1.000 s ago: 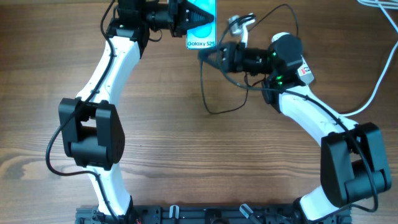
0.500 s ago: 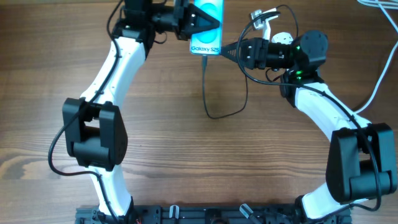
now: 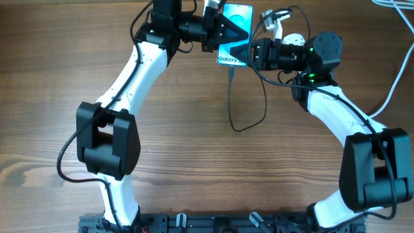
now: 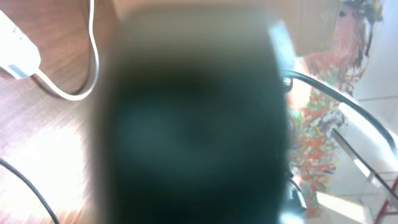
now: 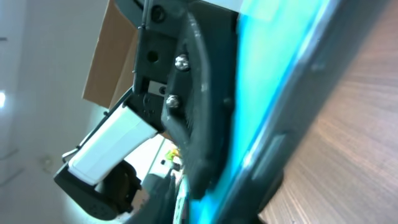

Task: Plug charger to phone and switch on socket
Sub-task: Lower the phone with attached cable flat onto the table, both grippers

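Observation:
In the overhead view my left gripper (image 3: 222, 30) is shut on the phone (image 3: 235, 22) and holds it up at the table's far middle. The screen glows cyan, with the white band at its near end. The charger (image 3: 249, 126), a thin black cable, hangs from the phone's near end and loops over the table. Its plug tip (image 3: 231, 68) sits at the phone's edge. My right gripper (image 3: 250, 52) touches the phone's right side; its jaws are not clear. The phone fills the left wrist view (image 4: 193, 124) and shows edge-on in the right wrist view (image 5: 273, 81). The socket (image 4: 15, 43) shows at top left.
A thick white cord (image 4: 93, 56) runs from the socket across the wood. Another stretch of white cord (image 3: 394, 84) crosses the far right of the table. The arm bases stand along the table's near edge (image 3: 213, 223).
My left arm has carried the phone to the right, up against my right gripper. The cable still hangs from the phone's near end.

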`<action>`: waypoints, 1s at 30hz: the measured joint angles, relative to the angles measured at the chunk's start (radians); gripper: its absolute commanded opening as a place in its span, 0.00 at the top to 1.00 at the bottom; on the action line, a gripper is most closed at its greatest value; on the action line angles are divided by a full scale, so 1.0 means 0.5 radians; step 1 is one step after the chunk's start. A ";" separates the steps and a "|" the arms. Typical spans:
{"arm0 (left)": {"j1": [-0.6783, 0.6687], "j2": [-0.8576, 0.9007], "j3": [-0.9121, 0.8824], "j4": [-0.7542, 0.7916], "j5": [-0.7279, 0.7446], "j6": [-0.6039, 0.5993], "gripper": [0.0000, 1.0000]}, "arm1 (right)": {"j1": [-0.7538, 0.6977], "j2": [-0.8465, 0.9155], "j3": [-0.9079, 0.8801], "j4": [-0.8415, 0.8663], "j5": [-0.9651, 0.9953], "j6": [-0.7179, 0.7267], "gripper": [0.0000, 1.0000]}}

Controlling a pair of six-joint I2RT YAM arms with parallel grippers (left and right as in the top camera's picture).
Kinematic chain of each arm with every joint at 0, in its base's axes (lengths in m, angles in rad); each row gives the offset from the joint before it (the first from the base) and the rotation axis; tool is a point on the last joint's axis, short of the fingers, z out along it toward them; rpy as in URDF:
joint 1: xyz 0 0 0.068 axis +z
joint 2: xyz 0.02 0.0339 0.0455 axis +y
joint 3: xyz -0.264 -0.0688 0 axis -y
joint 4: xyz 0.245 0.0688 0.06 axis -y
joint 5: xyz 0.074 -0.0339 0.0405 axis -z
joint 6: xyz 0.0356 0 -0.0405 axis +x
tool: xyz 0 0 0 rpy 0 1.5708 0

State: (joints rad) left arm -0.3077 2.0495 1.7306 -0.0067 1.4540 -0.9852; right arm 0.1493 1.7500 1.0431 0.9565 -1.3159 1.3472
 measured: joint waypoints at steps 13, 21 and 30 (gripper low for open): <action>0.050 -0.001 0.000 -0.003 -0.262 0.163 0.17 | -0.011 0.001 -0.002 -0.031 -0.002 0.029 0.96; 0.338 -0.001 0.000 -0.124 -0.404 0.195 0.07 | -0.011 0.001 0.002 -0.808 0.047 -0.385 0.96; 0.552 -0.002 0.008 -1.205 -0.710 0.768 0.07 | 0.314 0.009 -0.005 -1.933 1.199 -1.455 0.96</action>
State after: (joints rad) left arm -0.0315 2.0487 1.7344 -0.6090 1.0992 -0.6010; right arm 0.3065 1.7546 1.0409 -0.0097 -0.7162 0.6197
